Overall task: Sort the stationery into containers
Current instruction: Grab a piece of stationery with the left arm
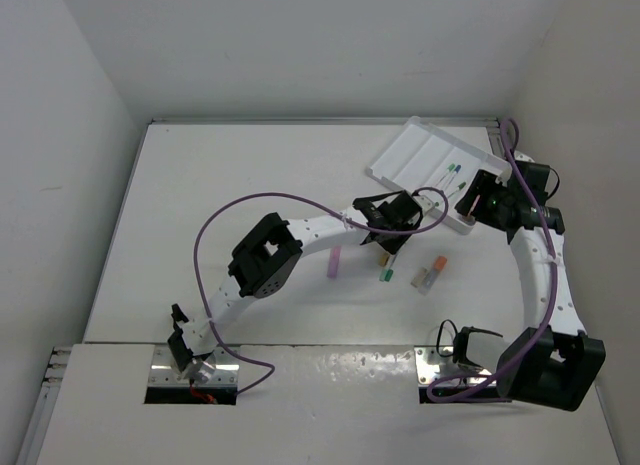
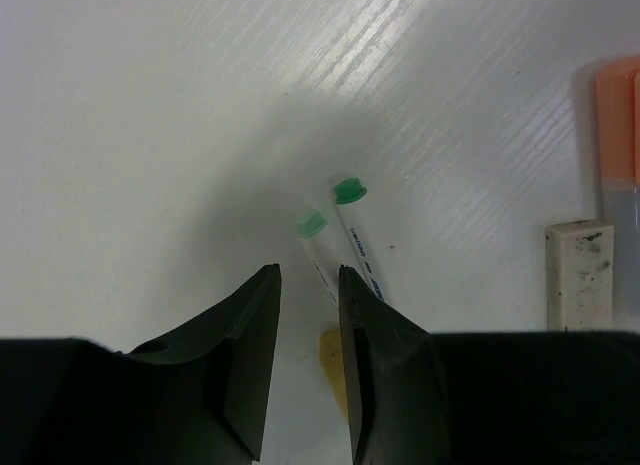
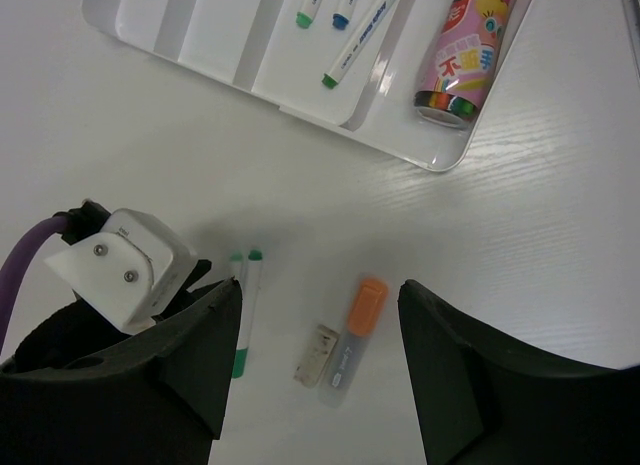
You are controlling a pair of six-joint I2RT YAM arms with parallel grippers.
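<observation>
Overhead view looks down; both close wrist views share the green-capped pens.

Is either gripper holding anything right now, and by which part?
Nothing is held. The left gripper stands narrowly open above two green-capped pens; the right gripper is open and empty.

**Right wrist view.** Pink tube, in the compartment along one short edge of the tray: cartoon print with large yellow and red East Asian characters, not legible with certainty. White marker, in the next compartment: one line of blue lettering along the barrel, too small to read.

**Left wrist view.** Two green-capped pens on the table: fine blue print along the barrels, likewise illegible.
</observation>
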